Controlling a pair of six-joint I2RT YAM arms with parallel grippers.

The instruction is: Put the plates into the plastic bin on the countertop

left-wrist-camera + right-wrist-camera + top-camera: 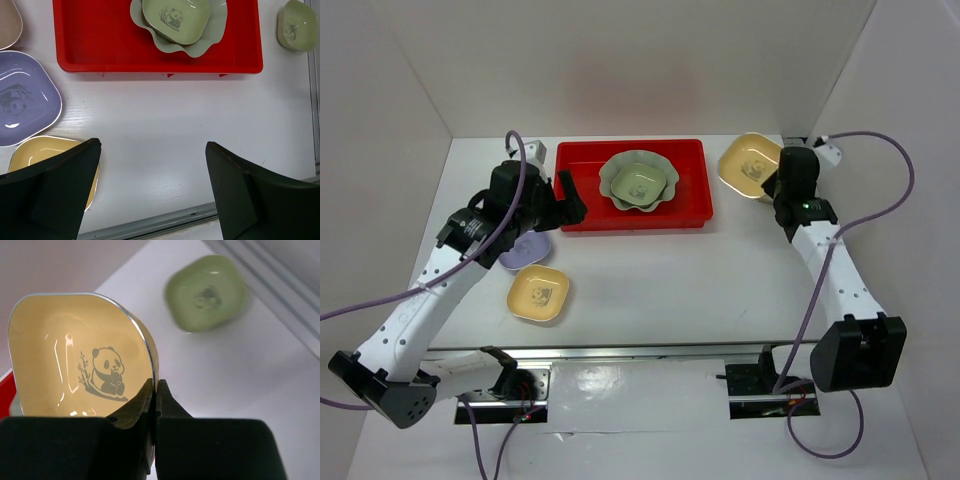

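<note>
The red plastic bin point(688, 190) lies at the back of the white countertop point(660, 270). In it a small green plate point(638, 182) rests on the large pale-green scalloped plate point(660, 198). My right gripper point(771, 181) is shut on the rim of a yellow panda plate point(75, 350) and holds it tilted above the counter, right of the bin. Below that plate, a green plate point(206, 293) lies on the counter. My left gripper point(152, 145) hangs open and empty by the bin's left front. A lavender plate point(25, 97), a yellow plate point(45, 150) and a pink-tan plate point(7, 25) lie to its left.
White walls close in the counter on the left, back and right. A metal rail point(640, 352) runs along the front edge by the arm bases. Purple cables loop off both arms.
</note>
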